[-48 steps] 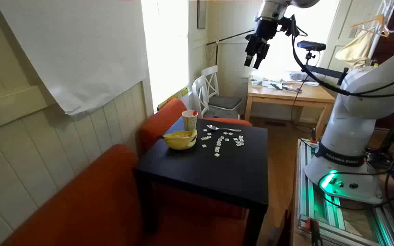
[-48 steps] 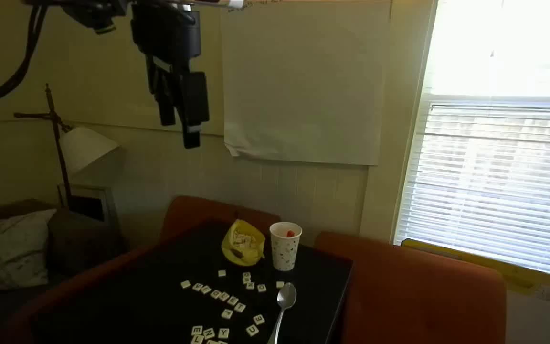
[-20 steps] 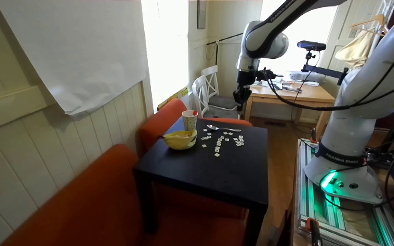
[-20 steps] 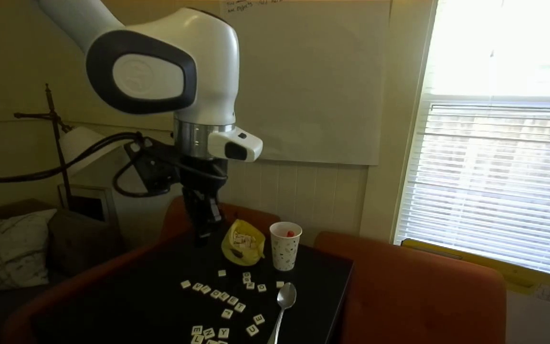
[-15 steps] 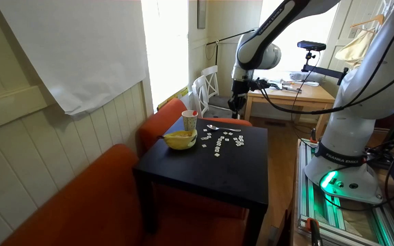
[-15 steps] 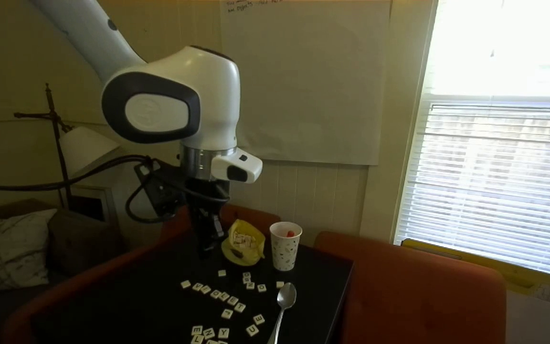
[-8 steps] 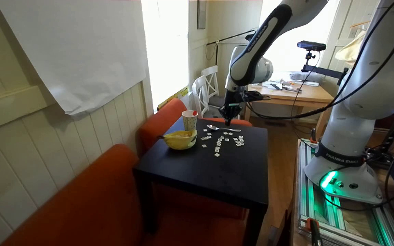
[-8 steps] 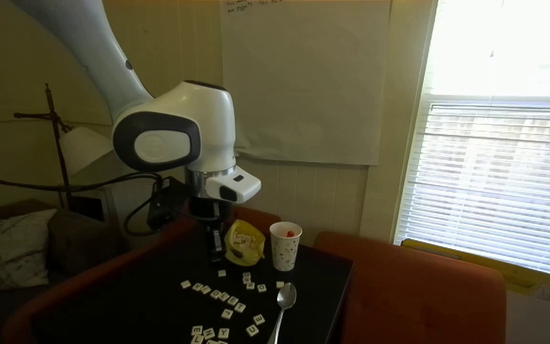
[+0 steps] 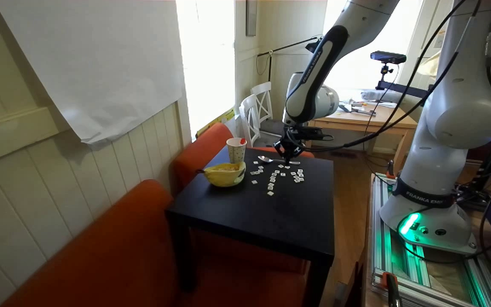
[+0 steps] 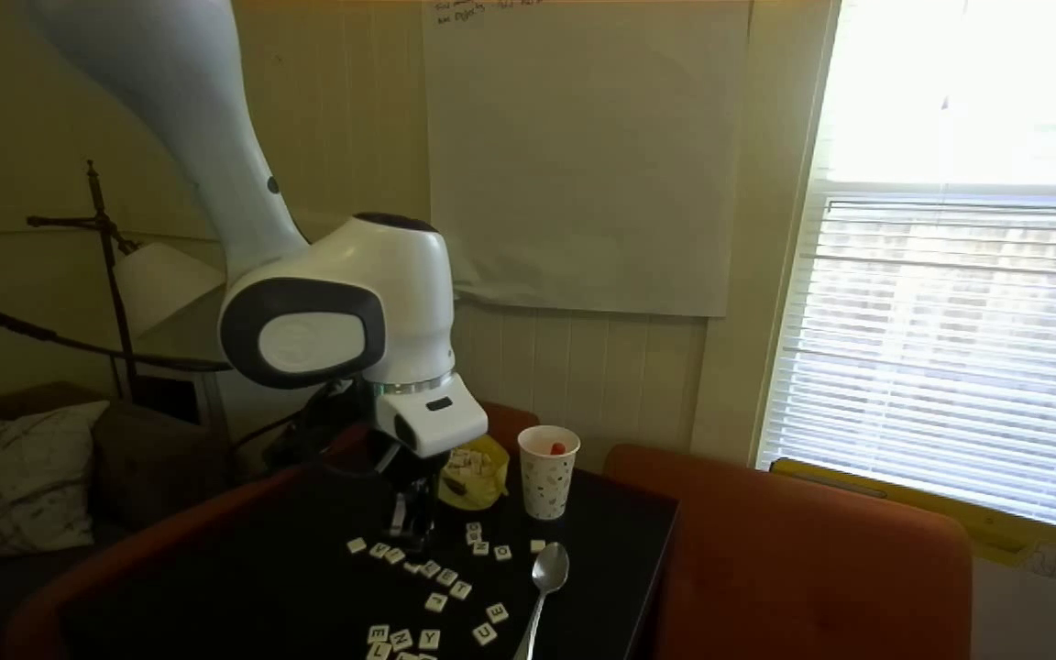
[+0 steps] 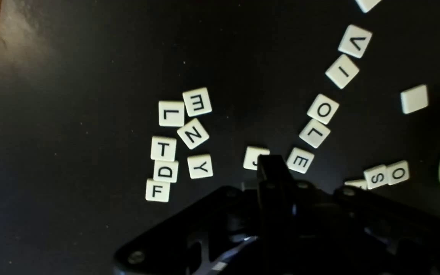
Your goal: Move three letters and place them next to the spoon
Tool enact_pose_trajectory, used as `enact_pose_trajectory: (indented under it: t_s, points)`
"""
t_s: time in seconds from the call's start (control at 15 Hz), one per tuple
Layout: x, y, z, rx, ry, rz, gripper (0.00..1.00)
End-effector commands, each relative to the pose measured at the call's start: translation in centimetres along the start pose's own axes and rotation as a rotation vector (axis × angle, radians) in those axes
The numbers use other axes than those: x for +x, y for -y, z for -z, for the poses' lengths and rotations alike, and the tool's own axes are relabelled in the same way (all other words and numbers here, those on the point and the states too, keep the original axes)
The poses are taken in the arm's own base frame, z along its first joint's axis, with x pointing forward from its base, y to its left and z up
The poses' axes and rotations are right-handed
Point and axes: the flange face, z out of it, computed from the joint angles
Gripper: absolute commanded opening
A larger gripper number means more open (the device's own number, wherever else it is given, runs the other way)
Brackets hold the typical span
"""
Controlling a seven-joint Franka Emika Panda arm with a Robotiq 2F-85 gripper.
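In the wrist view, left to right: clustered letters [image 11: 192, 134]; the J [image 11: 251, 157], partly covered; the gripper [image 11: 270, 158], seemingly pressed together, nothing seen between; then the row's E [image 11: 300, 160]. Lowered unspread, it could shove J or E; spreading, it might jostle both, being so near. In an exterior view the spoon [image 10: 546, 579] lies right of them, apart.
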Motion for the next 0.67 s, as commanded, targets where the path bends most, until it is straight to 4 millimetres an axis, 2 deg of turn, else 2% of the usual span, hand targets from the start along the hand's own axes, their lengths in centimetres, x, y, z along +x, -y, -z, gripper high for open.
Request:
enact_pose_trajectory:
  t_s: [0.0,0.33,0.6]
  points:
    - [-0.6,-0.1,-1.3,0.012,0.033,-0.199,0.02]
    - [-1.1,1.3,-0.6,0.133,0.042,-0.415,0.02]
    - [-0.8,3.0,-0.5,0.197,-0.033,-0.464,0.02]
